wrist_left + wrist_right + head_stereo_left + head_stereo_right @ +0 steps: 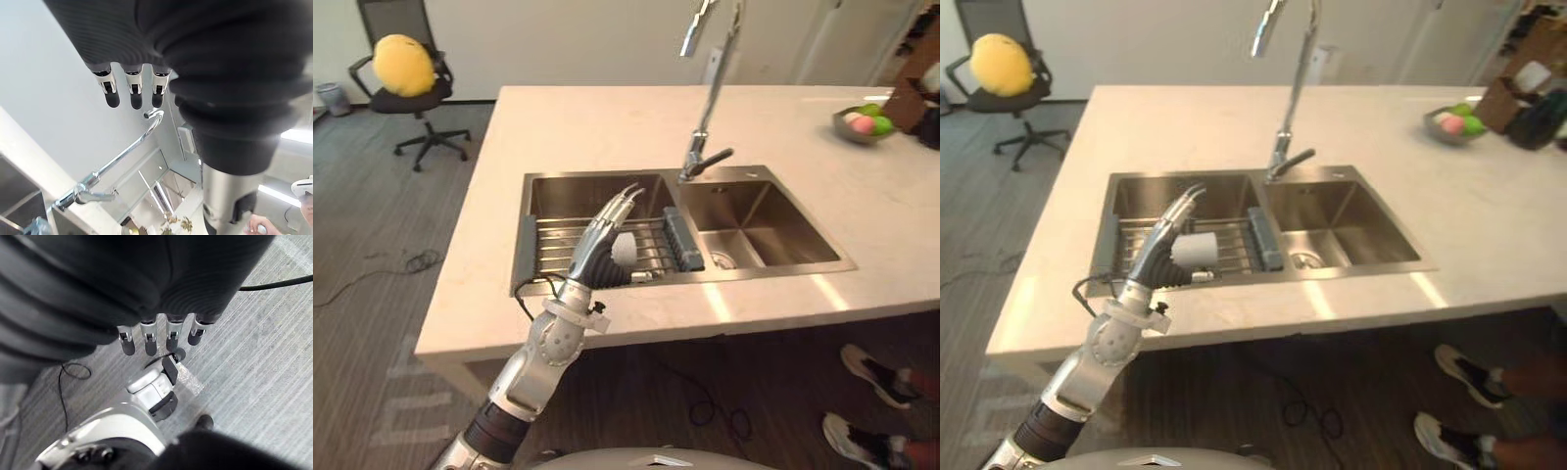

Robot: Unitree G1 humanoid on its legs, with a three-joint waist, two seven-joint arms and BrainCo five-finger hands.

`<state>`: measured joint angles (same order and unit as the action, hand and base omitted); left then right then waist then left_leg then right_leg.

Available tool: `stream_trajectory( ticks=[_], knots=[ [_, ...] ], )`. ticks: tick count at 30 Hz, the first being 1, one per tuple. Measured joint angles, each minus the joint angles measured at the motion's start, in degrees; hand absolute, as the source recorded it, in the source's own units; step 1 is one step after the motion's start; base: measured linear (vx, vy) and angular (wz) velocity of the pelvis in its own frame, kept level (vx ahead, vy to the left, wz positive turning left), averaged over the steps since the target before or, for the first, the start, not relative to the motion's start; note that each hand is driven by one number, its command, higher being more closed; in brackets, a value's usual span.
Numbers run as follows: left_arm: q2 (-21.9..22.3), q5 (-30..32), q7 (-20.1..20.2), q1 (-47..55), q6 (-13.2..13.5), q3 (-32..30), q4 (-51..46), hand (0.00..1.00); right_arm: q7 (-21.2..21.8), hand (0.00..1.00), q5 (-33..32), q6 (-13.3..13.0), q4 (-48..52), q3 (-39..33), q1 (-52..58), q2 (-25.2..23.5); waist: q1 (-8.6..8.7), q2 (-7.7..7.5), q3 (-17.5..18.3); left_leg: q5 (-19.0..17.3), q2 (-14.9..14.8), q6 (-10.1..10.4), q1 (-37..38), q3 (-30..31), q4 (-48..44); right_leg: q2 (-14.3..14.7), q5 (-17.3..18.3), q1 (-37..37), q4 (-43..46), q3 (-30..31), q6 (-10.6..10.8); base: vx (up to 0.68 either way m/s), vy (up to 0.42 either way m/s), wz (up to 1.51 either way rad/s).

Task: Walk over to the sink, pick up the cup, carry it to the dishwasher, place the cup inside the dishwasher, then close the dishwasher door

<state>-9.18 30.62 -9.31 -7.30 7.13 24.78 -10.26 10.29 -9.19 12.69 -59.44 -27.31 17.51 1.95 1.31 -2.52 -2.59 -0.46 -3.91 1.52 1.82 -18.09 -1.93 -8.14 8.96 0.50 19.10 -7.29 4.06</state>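
A white cup point(625, 251) lies on the wire rack point(558, 243) in the left basin of the steel sink point(754, 277). My left hand point(599, 257) reaches in over the counter's front edge and hangs above that rack. Its fingers point(132, 94) are straight, point up and away toward the faucet point(122, 156), and hold nothing. The cup point(1195, 249) sits just right of the palm point(1163, 257), partly hidden by it; I cannot tell whether they touch. My right hand point(150, 344) hangs over grey floor with its fingers relaxed and empty.
The tall faucet point(707, 117) rises between the two basins. A bowl of fruit point(864, 124) stands at the counter's far right. An office chair with a yellow cushion point(404, 65) is at the far left. A person's shoes point(876, 377) show beyond the counter's near right corner.
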Motion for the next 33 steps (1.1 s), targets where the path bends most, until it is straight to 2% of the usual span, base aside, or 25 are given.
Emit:
stream_trajectory(
  ticks=[2,6,9,11,16,18,24,27,30,33],
  knots=[
    [-1.7,0.0,1.8,-3.0,-2.2,0.0,0.7,0.0,-0.1,0.0,-0.1,0.7,0.0,-1.1,-0.2,0.1,0.61,0.38,-0.1,1.4,0.0,-0.4,-0.6,-1.6,1.5,0.5,-1.8,0.7,-5.7,0.1,0.2,0.02,0.017,-0.35],
    [-3.3,-0.1,5.2,-6.5,-4.5,0.0,0.6,0.0,1.4,0.0,1.1,1.8,-0.2,-1.1,0.0,0.4,1.02,0.97,-0.1,2.5,0.1,-0.3,-0.6,-2.3,4.9,1.3,-4.9,1.7,-12.5,0.0,0.3,-0.01,0.022,-0.19],
    [-5.6,-0.2,7.1,-6.7,-6.6,0.1,1.0,0.0,1.7,0.0,2.8,2.3,-0.1,-1.1,-0.4,0.6,1.18,1.03,-0.1,4.0,0.8,-0.1,0.4,-2.3,6.9,1.2,-4.8,2.3,-14.4,-1.5,0.2,0.0,-0.03,-0.2],
    [-6.4,0.0,8.5,-6.7,-8.9,0.1,2.3,0.0,3.2,0.0,2.8,4.0,-0.2,-1.1,-0.9,1.4,2.01,1.77,-0.5,4.7,1.0,0.4,0.8,-1.6,6.9,1.2,-4.1,2.7,-14.9,-2.3,0.1,-0.04,-0.042,0.03],
    [-7.0,1.1,10.1,-7.7,-12.6,0.1,4.8,0.0,4.1,0.0,6.0,4.6,-2.3,-1.1,-1.7,2.7,2.33,2.41,-0.3,5.0,1.1,0.2,0.8,-0.8,6.9,1.4,-3.7,3.6,-16.4,-2.8,0.4,-0.02,-0.009,0.05],
    [-8.9,1.2,11.0,-9.3,-14.5,0.1,7.7,0.0,4.2,0.0,7.4,5.0,-2.4,-1.0,-2.5,3.3,2.54,2.7,-0.3,4.8,1.3,0.0,0.3,-0.8,6.9,1.3,-4.1,3.6,-17.2,-2.8,0.7,0.0,0.0,0.0],
    [-12.5,1.2,11.1,-13.3,-17.9,0.1,12.5,0.0,4.9,0.0,7.4,5.3,-2.7,-0.9,-3.6,3.2,3.16,1.95,-0.8,4.8,1.6,-0.4,0.1,-1.0,6.8,1.4,-5.6,4.0,-19.0,-2.8,0.4,0.07,-0.003,-0.03],
    [-14.1,1.2,12.0,-17.2,-19.6,0.1,16.8,0.0,5.9,0.0,7.4,5.2,-3.0,-1.1,-3.7,3.3,4.06,2.24,-1.0,4.6,1.9,-0.4,0.2,-0.8,6.7,1.5,-6.1,4.7,-20.1,-2.8,0.4,0.09,-0.02,-0.02],
    [-16.5,1.3,14.2,-21.8,-20.3,0.1,20.8,0.0,7.1,0.0,7.7,4.1,-2.9,-2.5,-3.8,3.3,5.24,2.91,-1.7,4.6,1.9,-0.4,0.3,-0.7,6.5,1.5,-6.2,4.9,-20.4,-2.7,0.4,0.04,-0.02,-0.03],
    [-17.8,2.4,19.2,-25.1,-21.2,0.1,23.1,0.0,8.5,0.0,9.6,3.3,-2.6,-3.4,-3.8,3.5,5.92,3.44,-2.6,4.4,1.8,-0.1,1.2,-0.7,6.8,1.5,-6.2,5.7,-20.4,-2.5,0.4,0.0,-0.018,-0.03]
  ],
)
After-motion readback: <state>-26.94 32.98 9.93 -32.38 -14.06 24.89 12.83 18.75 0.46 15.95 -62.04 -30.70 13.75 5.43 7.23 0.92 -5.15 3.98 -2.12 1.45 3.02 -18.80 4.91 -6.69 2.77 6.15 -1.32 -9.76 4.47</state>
